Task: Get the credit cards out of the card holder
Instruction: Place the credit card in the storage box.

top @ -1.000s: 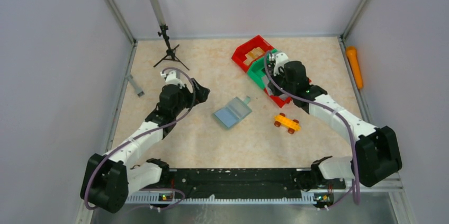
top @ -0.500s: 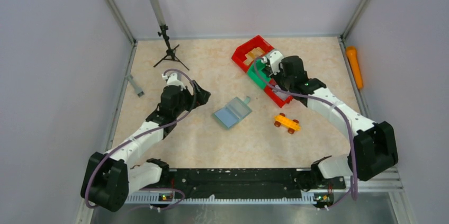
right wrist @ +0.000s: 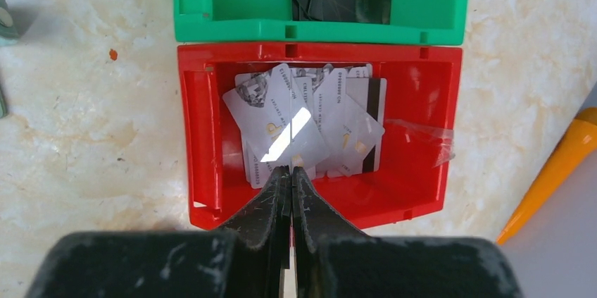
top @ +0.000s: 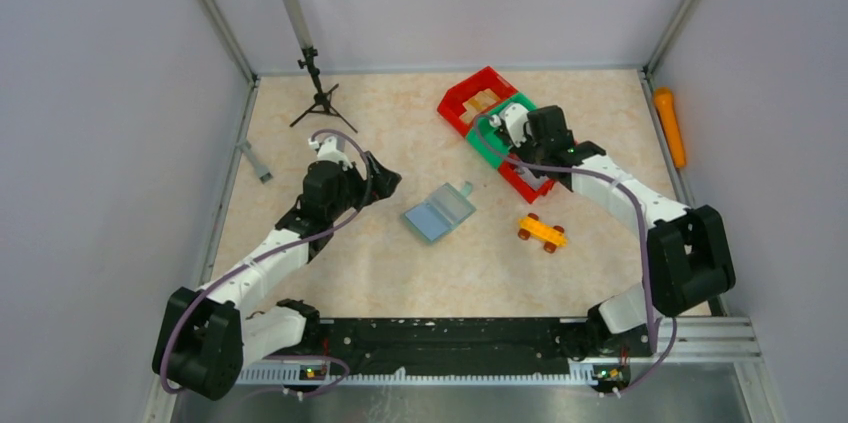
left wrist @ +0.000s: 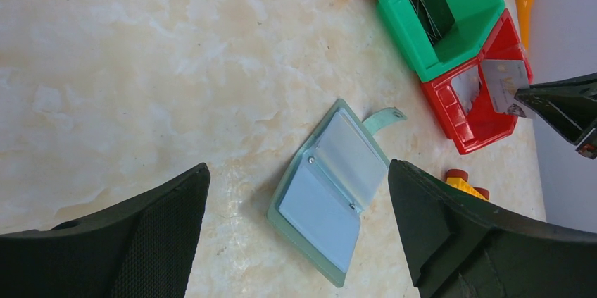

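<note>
Pinching a pale card (right wrist: 278,125) in right hand (right wrist: 290,171), shut tight on it, directly above red bin (right wrist: 204,136) of more cards. Holding left hand (top: 388,179) wide apart, with holder (left wrist: 327,199) lying open on tabletop (top: 480,273) just ahead, between its fingers.

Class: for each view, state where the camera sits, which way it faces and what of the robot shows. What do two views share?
Top external: high behind the bases, looking down on the table; left arm, right arm show whole.
Left wrist: on the left arm, facing down at the card holder; open jaws frame it.
Right wrist: on the right arm, facing down into the red bin; shut jaws pinch a grey card.
Shared: both wrist views show the green bin.
</note>
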You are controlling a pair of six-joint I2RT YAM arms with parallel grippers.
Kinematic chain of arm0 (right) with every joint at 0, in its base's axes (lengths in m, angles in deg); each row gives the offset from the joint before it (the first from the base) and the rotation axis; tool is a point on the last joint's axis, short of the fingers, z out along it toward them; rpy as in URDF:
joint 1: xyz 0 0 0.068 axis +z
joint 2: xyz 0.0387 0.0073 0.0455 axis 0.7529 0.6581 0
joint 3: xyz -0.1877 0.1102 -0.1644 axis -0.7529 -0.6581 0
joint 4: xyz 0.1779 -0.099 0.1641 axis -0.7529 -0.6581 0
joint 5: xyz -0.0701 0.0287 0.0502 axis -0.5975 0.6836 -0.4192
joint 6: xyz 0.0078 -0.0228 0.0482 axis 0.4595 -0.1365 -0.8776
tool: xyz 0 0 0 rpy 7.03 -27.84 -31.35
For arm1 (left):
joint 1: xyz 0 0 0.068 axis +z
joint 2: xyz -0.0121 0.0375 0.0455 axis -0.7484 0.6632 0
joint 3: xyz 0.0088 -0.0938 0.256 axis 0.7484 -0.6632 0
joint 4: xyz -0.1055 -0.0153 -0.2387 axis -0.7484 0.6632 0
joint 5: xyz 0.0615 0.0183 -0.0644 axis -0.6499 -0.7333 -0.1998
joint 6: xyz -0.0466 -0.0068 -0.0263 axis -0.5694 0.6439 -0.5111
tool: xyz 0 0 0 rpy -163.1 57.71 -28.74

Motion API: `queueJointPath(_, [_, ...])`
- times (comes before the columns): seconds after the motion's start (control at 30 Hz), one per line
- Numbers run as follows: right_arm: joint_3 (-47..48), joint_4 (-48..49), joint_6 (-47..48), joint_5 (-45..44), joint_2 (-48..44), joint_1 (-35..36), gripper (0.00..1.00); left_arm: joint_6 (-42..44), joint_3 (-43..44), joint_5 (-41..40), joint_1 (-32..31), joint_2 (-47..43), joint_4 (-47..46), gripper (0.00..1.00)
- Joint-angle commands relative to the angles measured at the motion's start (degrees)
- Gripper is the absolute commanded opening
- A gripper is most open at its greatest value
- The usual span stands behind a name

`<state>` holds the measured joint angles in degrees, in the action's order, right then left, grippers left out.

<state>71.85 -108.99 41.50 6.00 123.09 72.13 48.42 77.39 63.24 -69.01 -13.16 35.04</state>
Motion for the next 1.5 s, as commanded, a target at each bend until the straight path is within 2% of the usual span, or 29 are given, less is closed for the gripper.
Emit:
queueJointPath(0.0, [2.38,1.56,-0.1,4.19,1.95,-1.66,0.0,0.99,-0.18,0.89,0.02,-0.49,-3.19,0.99])
queueJointPath(0.17, [4.05,0.47,-0.61,8.57,5.75,-3.46,0.0,1.09,-0.27,0.5,0.08,-0.49,-3.19,0.99])
queueJointPath(0.43, [5.67,1.47,-1.46,7.78,10.73,-4.67,0.0,1.19,-0.27,1.01,0.04,-0.27,-3.56,0.99])
queueJointPath(0.5, [5.76,1.88,-1.46,5.97,11.55,-4.75,0.09,1.19,-0.27,1.18,0.13,-0.16,-3.73,0.99])
queueJointPath(0.6, [5.78,2.79,-1.9,1.1,12.7,-4.76,0.31,1.19,-0.27,1.86,0.1,-0.1,-3.92,0.99])
queueJointPath(0.63, [5.77,3.16,-2.21,-0.78,12.88,-4.81,0.34,1.27,-0.27,2.43,0.07,-0.2,-3.97,0.99])
queueJointPath(0.83, [4.8,7.55,-3.52,-7.31,12.49,-5.1,0.37,1.36,-0.55,3.12,0.05,-0.54,-4.64,0.99])
queueJointPath(1.1, [5.68,8.45,-4.75,-8.26,10.7,-5.71,0.42,1.76,-0.44,3.99,0.08,-0.1,-5.0,0.99])
queueJointPath(1.2, [4.21,9.6,-6.53,-4.63,6.36,-5.71,0.43,2.09,-0.59,3.89,0.04,0.1,-5.01,0.99])
queueJointPath(1.3, [0.65,13.89,-8.36,5.11,0.47,-5.69,0.49,3.35,-0.87,2.74,-0.01,0.73,-4.42,0.99])
queueJointPath(1.4, [-2.71,18.63,-13.16,14.3,-4.44,-5.02,0.54,3.16,-0.79,3.54,-0.07,1.43,-0.71,0.99])
queueJointPath(1.47, [-5.34,23.28,-16.82,16.6,-6.8,-2.63,0.53,1.98,-1.17,5.49,-0.53,0.32,2.49,0.99])
